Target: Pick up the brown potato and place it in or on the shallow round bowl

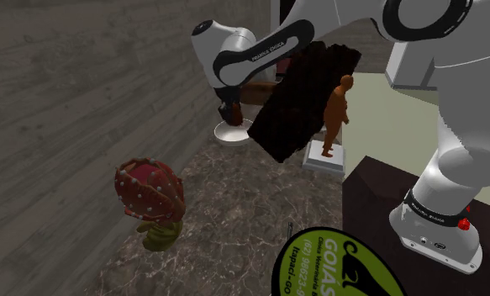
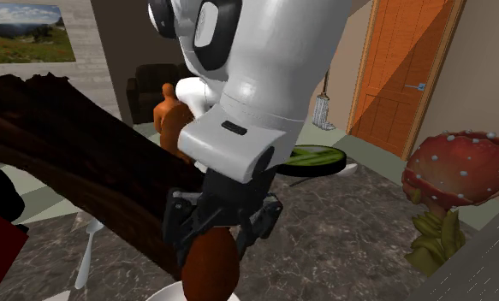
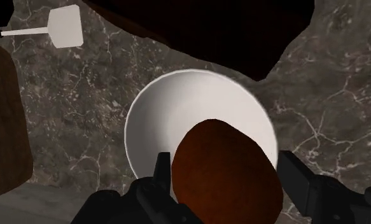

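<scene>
Holding the brown potato (image 3: 222, 194) clamped between its fingers, the gripper (image 3: 225, 167) hangs over the white bowl (image 3: 171, 108) on the marble desk (image 3: 324, 108). Lower over the bowl's middle, then open gently so the potato can't roll out. Green disc (image 1: 339, 265) reads partly "GOIAS"; some of the rest is readable.

light: dim in the shoulder view, worktop (image 1: 234, 210) dark | second exterior view: brighter, orange door (image 2: 401, 60) part lit, part shaded | wrist view: white bowl (image 3: 177, 114) bright and flat | edges: crisp
</scene>
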`<control>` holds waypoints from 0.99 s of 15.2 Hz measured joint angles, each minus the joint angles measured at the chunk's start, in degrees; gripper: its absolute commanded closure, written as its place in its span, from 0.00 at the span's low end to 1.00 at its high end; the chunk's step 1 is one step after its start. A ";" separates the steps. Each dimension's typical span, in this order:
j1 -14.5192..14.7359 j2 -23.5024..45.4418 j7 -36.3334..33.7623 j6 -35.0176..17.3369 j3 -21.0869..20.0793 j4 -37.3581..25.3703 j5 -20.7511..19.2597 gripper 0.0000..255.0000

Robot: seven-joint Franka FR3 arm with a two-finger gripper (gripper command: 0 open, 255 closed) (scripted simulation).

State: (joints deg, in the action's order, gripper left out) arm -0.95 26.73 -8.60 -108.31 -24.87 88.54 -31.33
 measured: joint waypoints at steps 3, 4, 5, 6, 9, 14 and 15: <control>-0.94 3.77 3.52 1.19 1.28 -6.00 -0.68 1.00; -1.06 4.75 4.15 1.28 1.58 -7.29 -0.90 1.00; -1.27 5.41 4.46 0.86 1.81 -7.63 -1.12 1.00; -1.40 5.62 4.38 0.33 1.91 -7.29 -1.25 1.00; -1.53 6.41 3.84 -1.32 2.19 -6.32 -1.75 1.00; -1.50 7.83 2.63 -3.96 2.65 -4.82 -2.66 1.00; -1.46 8.05 2.26 -4.55 2.73 -4.36 -2.86 1.00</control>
State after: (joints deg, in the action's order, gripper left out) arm -2.41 34.79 -6.34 -112.86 -22.14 84.18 -34.19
